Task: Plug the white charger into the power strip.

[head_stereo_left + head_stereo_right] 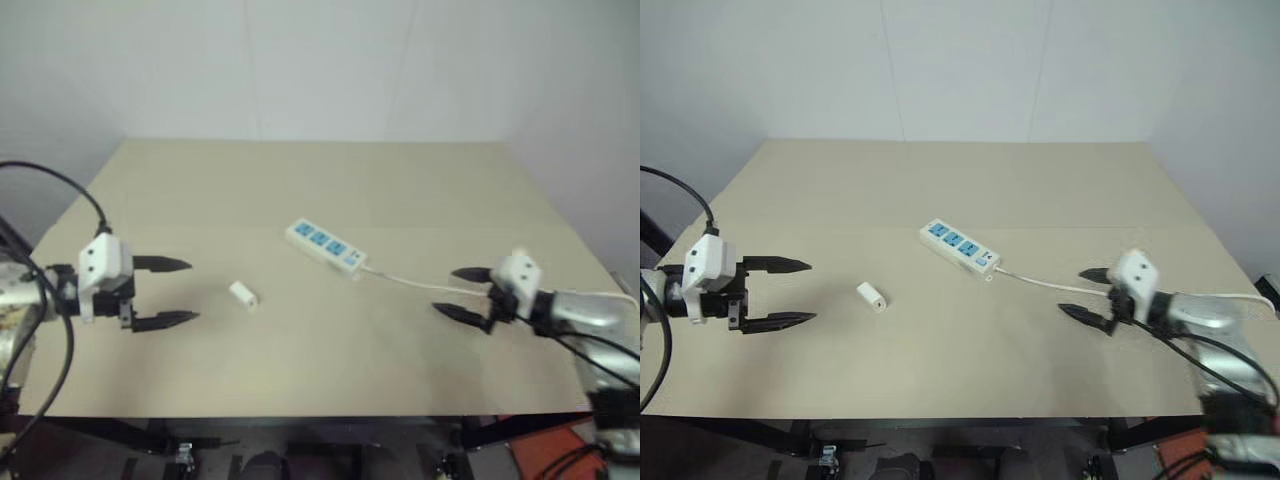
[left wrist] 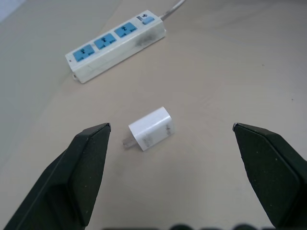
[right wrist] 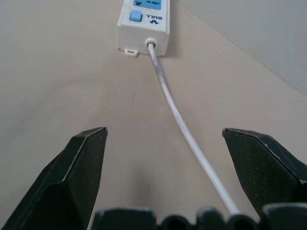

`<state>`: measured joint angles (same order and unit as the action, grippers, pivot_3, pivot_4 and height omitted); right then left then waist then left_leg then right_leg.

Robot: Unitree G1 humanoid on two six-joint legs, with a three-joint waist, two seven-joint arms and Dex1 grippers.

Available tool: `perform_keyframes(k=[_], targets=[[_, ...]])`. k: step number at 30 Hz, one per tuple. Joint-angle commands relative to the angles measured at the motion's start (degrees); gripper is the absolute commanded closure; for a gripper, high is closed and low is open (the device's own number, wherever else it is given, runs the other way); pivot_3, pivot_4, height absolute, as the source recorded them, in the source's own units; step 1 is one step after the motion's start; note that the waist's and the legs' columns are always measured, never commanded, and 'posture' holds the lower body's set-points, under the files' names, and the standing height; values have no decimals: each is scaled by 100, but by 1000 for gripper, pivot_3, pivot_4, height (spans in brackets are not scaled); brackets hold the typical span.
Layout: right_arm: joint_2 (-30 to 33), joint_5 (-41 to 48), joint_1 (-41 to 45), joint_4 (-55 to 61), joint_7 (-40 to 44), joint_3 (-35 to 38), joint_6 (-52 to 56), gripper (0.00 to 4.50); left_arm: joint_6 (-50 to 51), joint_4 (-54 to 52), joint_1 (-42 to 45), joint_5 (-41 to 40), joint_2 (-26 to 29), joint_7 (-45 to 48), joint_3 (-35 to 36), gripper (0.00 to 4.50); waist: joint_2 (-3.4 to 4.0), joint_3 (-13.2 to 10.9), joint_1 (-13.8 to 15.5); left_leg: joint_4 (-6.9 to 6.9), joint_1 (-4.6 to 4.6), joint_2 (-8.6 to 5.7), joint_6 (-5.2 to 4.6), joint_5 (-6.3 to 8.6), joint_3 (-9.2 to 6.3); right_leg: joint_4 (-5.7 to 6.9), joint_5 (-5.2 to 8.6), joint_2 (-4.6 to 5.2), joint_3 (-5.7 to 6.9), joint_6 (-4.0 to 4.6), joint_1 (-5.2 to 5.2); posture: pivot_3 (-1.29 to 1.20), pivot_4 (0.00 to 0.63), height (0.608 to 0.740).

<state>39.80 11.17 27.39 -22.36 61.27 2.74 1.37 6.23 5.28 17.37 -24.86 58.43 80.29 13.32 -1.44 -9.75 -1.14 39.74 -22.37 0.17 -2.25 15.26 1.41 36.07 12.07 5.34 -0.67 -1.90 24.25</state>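
white charger (image 2: 149,128) lay loose on bench (image 1: 300,180), near but apart from power strip (image 1: 325,245), not plugged | left gripper (image 1: 170,292) spread wide, empty, facing charger | right gripper (image 1: 462,292) spread wide, empty, astride cord (image 3: 184,129) | grasp and insertion left

Bare lab or test room, plain beige table (image 1: 300,390), blank white walls (image 1: 320,60), nothing homely

a plain beige table (image 1: 300,380) stands against a white wall (image 1: 300,60), with black frame bars (image 1: 100,430) beneath it.
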Motion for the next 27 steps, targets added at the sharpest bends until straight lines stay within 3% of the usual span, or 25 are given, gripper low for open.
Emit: perform_keyframes(k=[1,9,12,23,27], targets=[[-336,-325,698,-886,-175,-240,-530,0,-26,-114,144,19,127,-3,36,54,0,0,0,0,-1,1,0,0,0,0,0,-1,0,1,1,0,150,740],[-1083,-591,1877,-2781,-228,-492,-694,0,17,-277,-65,-15,262,-16,210,54,1,-2,-3,0,-5,1,0,0,0,-1,-4,4,1,3,2,0,150,740],[-1258,-786,2144,-3330,-241,-590,-813,577,29,-322,-137,-27,276,-46,255,0,2,-3,-17,-1,-3,4,0,0,0,1,-5,1,2,4,2,0,150,740],[-1384,-971,2265,-3676,-81,-630,-1191,4344,-4,-387,-230,-15,274,-115,285,0,2,-3,-123,-4,1,8,1,0,0,1,-7,1,2,6,0,0,150,740],[-1207,-807,1893,-3052,53,-493,-1269,4468,-23,-331,-94,-6,258,-92,205,0,2,-3,-128,-5,1,10,1,0,-1,1,-7,0,2,7,0,0,150,740]])
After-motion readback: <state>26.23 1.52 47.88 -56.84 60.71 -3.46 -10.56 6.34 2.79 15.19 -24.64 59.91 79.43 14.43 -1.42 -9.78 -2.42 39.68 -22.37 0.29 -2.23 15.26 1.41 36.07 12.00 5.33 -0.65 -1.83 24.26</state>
